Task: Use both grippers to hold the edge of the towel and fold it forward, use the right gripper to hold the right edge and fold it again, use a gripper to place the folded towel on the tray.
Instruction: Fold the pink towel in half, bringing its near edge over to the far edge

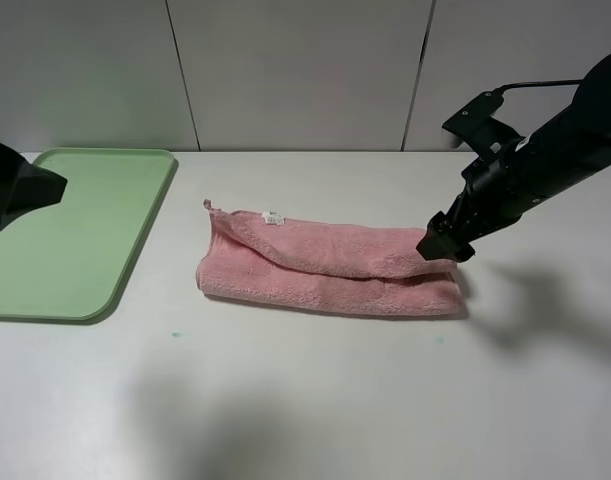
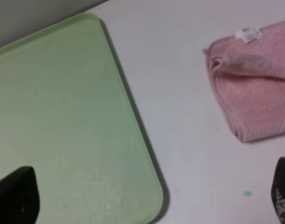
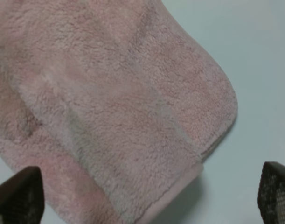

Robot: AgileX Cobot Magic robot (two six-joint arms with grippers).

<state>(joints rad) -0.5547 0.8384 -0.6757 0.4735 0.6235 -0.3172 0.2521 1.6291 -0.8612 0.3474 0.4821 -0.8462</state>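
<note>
The pink towel [image 1: 325,268] lies folded once into a long strip in the middle of the table, its white label [image 1: 273,216] at the back left. My right gripper [image 1: 440,245] is at the towel's right end, open. In the right wrist view the towel [image 3: 109,107] fills the space under the right gripper [image 3: 144,205], with one fingertip [image 3: 16,196] over the cloth and the other over bare table. My left gripper [image 2: 149,200] is open and holds nothing. It hangs over the near right corner of the light-green tray [image 2: 63,116], left of the towel [image 2: 254,84].
The tray [image 1: 75,230] lies flat at the table's left side with nothing on it. Bare white table separates the tray from the towel. A grey panelled wall runs behind the table. The left arm [image 1: 20,190] reaches in from the left edge.
</note>
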